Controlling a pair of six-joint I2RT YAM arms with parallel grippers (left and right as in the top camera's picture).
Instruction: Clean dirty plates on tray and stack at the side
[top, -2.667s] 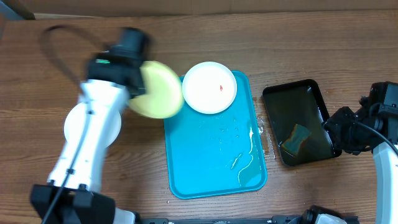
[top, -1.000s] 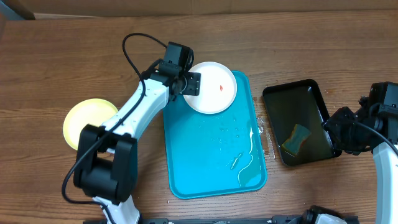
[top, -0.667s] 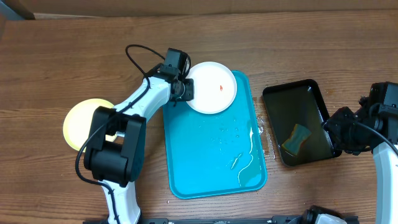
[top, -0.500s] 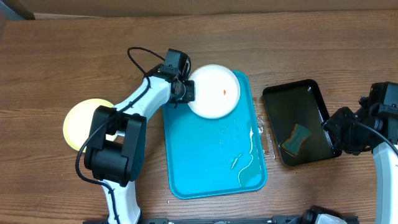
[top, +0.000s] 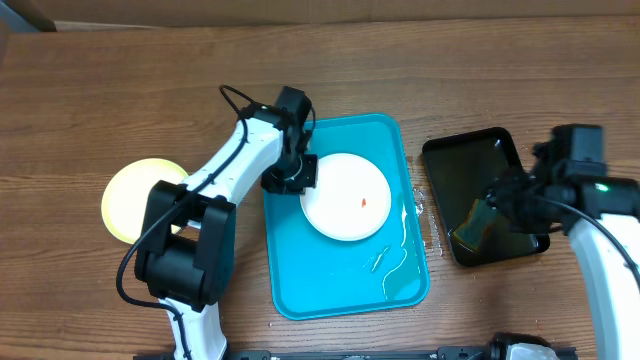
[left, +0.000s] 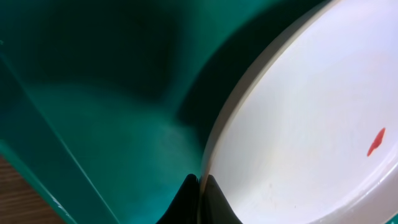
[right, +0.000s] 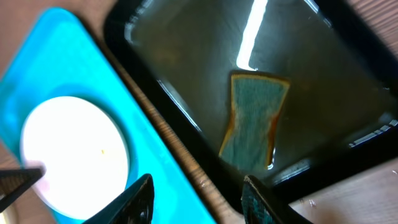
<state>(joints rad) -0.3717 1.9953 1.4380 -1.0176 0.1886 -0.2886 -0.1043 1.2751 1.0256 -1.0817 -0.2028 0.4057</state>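
Observation:
A white plate (top: 347, 197) with a small red speck lies on the turquoise tray (top: 340, 275), near its middle. My left gripper (top: 297, 175) is shut on the plate's left rim; in the left wrist view the fingers (left: 200, 186) pinch the rim of the plate (left: 311, 124) over the tray (left: 93, 106). A pale yellow-green plate (top: 130, 190) lies on the table at the left. My right gripper (top: 500, 205) is open above the black tray; its fingers (right: 199, 196) frame the gap between the tray (right: 155, 162) and the black tray, with the plate (right: 74, 155) at left. A third plate is not visible.
A black tray (top: 480, 195) holding water and a green-yellow sponge (top: 476, 220) stands right of the turquoise tray; it also shows in the right wrist view (right: 261, 81) with the sponge (right: 255, 118). Water drops lie on the turquoise tray's right side.
My left gripper closed on the white plate's rim and dragged it from the tray's far corner toward the middle. My right arm moved left over the black tray.

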